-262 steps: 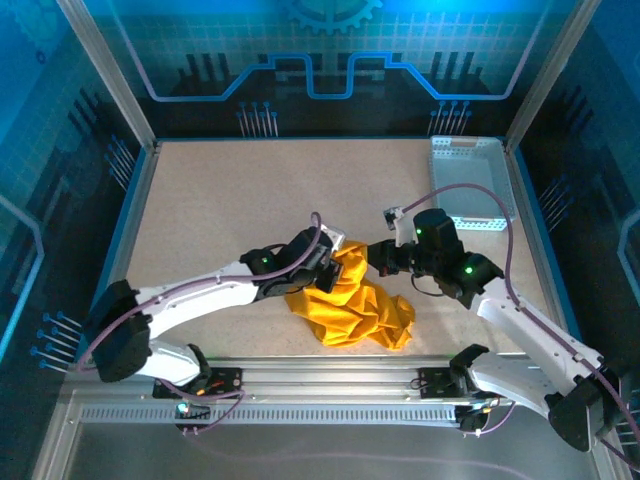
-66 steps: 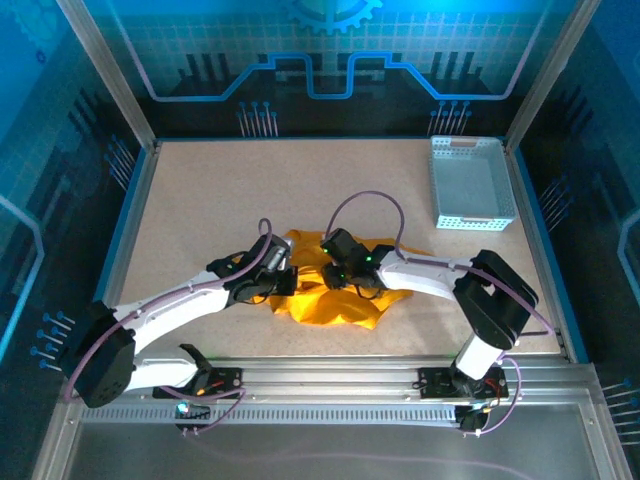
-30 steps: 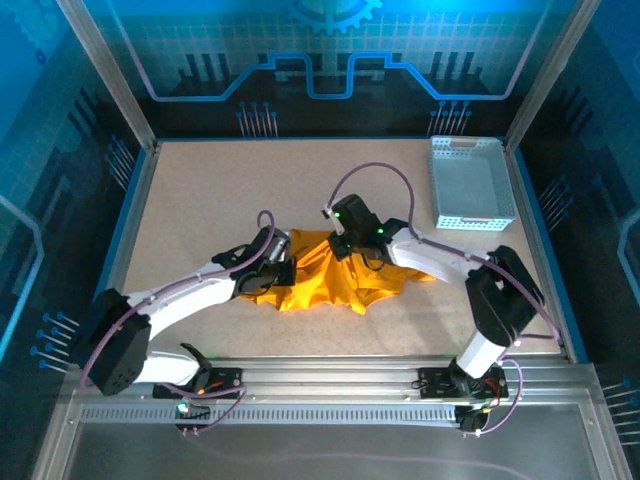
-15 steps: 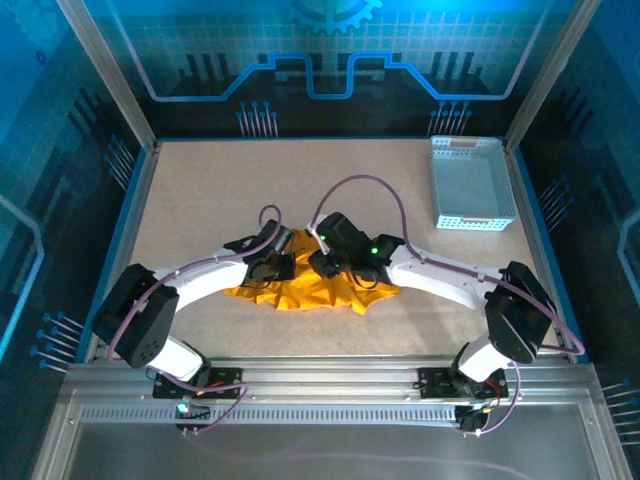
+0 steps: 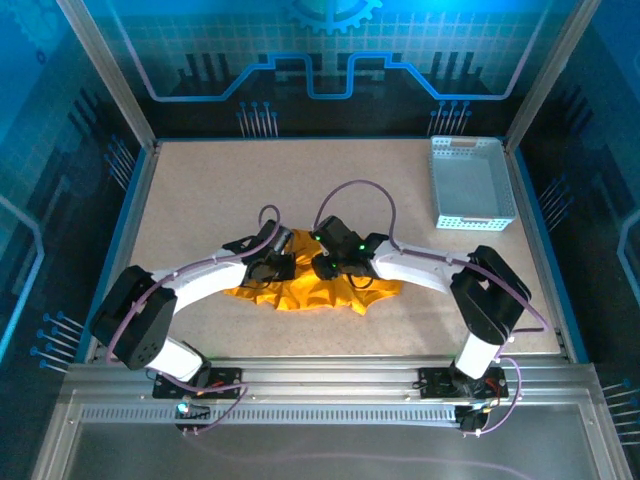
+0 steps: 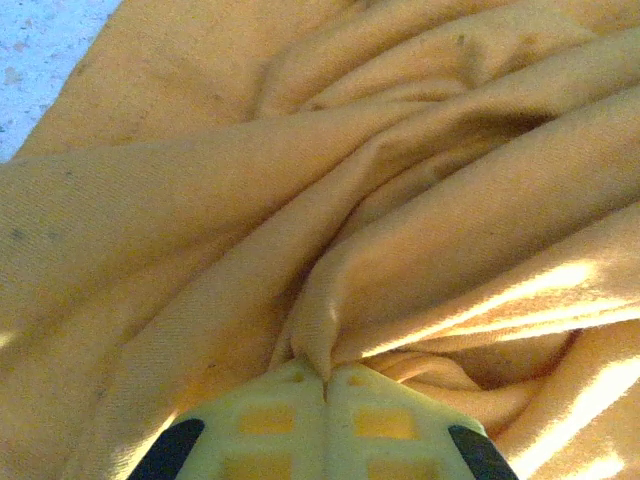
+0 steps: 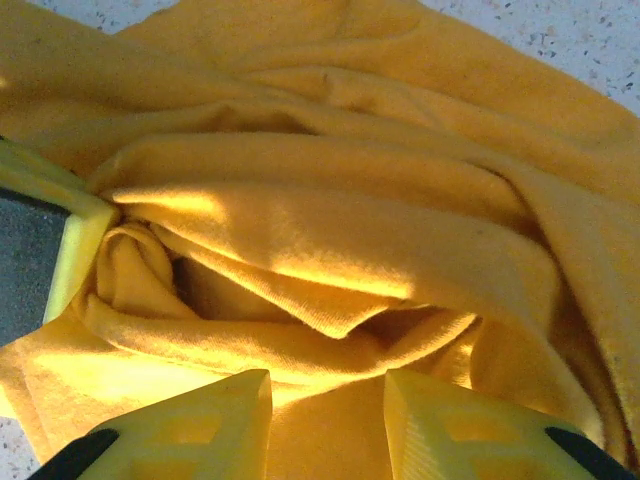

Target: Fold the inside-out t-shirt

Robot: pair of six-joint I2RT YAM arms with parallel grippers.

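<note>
Since the view of a second ago, the right pincer has come down from the shirt's 12 o'clock edge onto its middle, and the right arm's elbow has swung in toward the table centre. The t-shirt itself has barely shifted.

It lies crumpled and low on the table, a little toward 6 o'clock from the centre, with an arm reaching into it from either side. The left pincer meets the cloth at its 9 o'clock end. In the left wrist view its two yellow fingers are pressed together, with a ridge of orange fabric nipped between their tips and folds fanning away toward 12 and 2 o'clock.

The right pincer sits just beside it, toward 3 o'clock. In the right wrist view its fingers stand moderately apart, with a gap between them; cloth lies under and in that gap, but the tips are not clamped on it. At 9 o'clock in that same view, a finger of the left pincer shows against a rolled fold.

A pale perforated basket stands well apart at 2 o'clock, in the far corner.
</note>
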